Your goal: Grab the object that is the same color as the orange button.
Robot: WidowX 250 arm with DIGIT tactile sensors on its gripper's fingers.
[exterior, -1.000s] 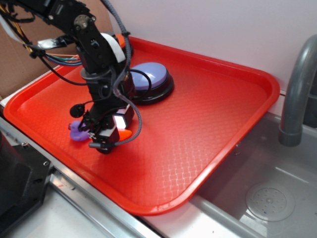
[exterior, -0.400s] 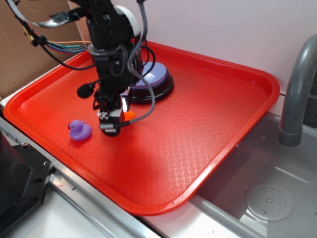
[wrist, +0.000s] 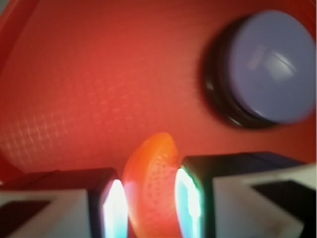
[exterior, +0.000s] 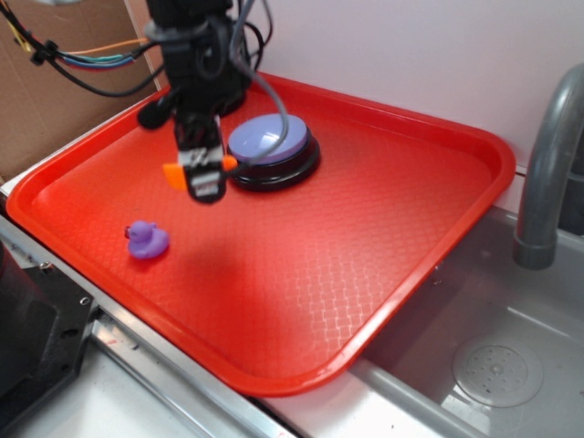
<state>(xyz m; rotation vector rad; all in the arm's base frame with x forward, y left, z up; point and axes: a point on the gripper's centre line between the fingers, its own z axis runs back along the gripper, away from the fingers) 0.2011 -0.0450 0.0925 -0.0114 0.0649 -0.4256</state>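
My gripper (exterior: 203, 175) is shut on the small glossy orange toy (exterior: 173, 173), whose ends stick out on both sides of the fingers. It hangs in the air above the red tray (exterior: 383, 228), left of the lavender-blue button (exterior: 266, 146). In the wrist view the orange toy (wrist: 151, 178) sits squeezed between my two lit pads (wrist: 114, 208), with the lavender-blue button (wrist: 270, 64) at upper right. The orange button is hidden behind my arm.
A small purple rubber duck (exterior: 146, 240) stands on the tray near its front left edge. A grey faucet (exterior: 547, 164) and a metal sink (exterior: 493, 365) lie to the right. Brown cardboard (exterior: 46, 100) stands behind the tray at left.
My gripper has risen from the tray floor beside the purple duck, carrying the orange toy almost straight up. The duck stays where it was.
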